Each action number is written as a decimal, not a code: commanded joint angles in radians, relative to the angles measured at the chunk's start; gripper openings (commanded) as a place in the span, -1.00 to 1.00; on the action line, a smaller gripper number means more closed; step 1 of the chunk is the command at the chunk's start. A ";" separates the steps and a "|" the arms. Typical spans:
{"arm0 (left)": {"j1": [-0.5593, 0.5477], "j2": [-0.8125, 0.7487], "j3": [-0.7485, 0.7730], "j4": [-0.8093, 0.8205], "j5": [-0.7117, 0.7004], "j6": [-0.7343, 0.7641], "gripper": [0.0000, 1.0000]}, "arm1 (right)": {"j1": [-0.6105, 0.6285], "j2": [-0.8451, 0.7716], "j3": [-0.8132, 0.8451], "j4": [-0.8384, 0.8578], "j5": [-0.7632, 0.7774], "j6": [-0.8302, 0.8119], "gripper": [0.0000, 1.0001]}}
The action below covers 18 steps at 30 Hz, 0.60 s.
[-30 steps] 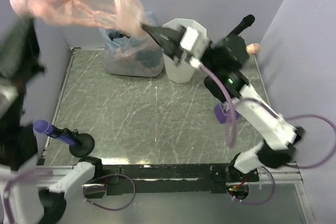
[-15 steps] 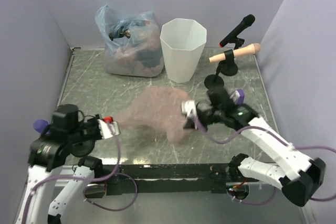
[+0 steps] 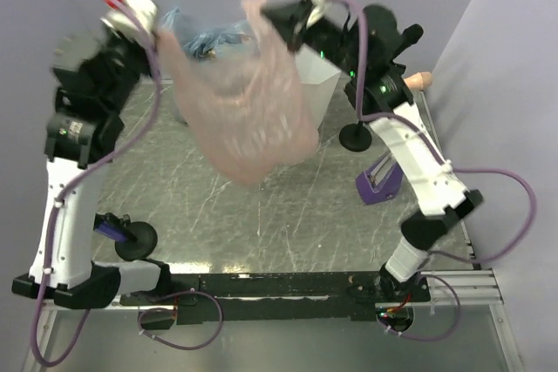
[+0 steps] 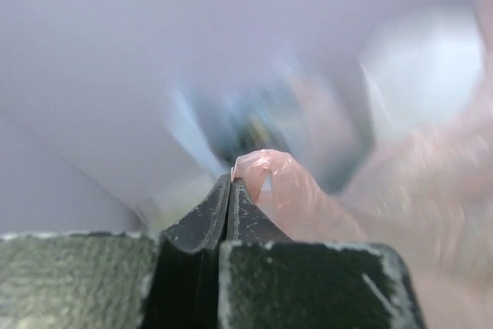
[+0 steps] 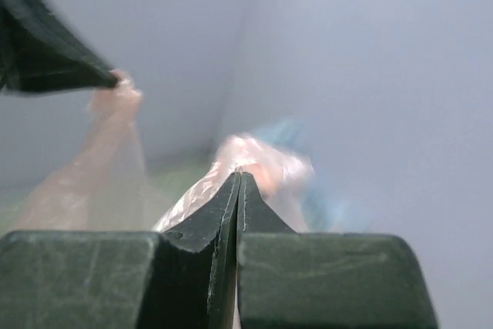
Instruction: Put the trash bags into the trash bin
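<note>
A thin pink trash bag point(image 3: 248, 106) hangs stretched between both raised grippers, high above the table. My left gripper point(image 3: 159, 34) is shut on its left top edge; the pink film shows at its tips in the left wrist view point(image 4: 266, 179). My right gripper point(image 3: 272, 13) is shut on the right top edge, with pink film at its tips in the right wrist view point(image 5: 246, 156). The white faceted trash bin point(image 3: 321, 89) stands at the back, mostly hidden behind the bag. The left gripper also shows in the right wrist view point(image 5: 108, 78).
A stuffed clear-bluish bag point(image 3: 205, 37) sits at the back, left of the bin. A black microphone on a stand point(image 3: 356, 135) and a wooden handle point(image 3: 420, 81) stand at the back right. A purple block point(image 3: 379, 180) lies at the right. A purple-tipped stand point(image 3: 126, 234) is at the front left.
Both grippers have lifted the pink bag from low over the table to high at the back, in front of the bin. The bag now hangs spread open between them.
</note>
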 commanded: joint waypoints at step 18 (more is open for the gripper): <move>-0.009 -0.547 -0.685 -0.636 0.687 0.836 -0.99 | 0.147 -0.473 -0.997 -0.340 -0.149 -0.564 -1.00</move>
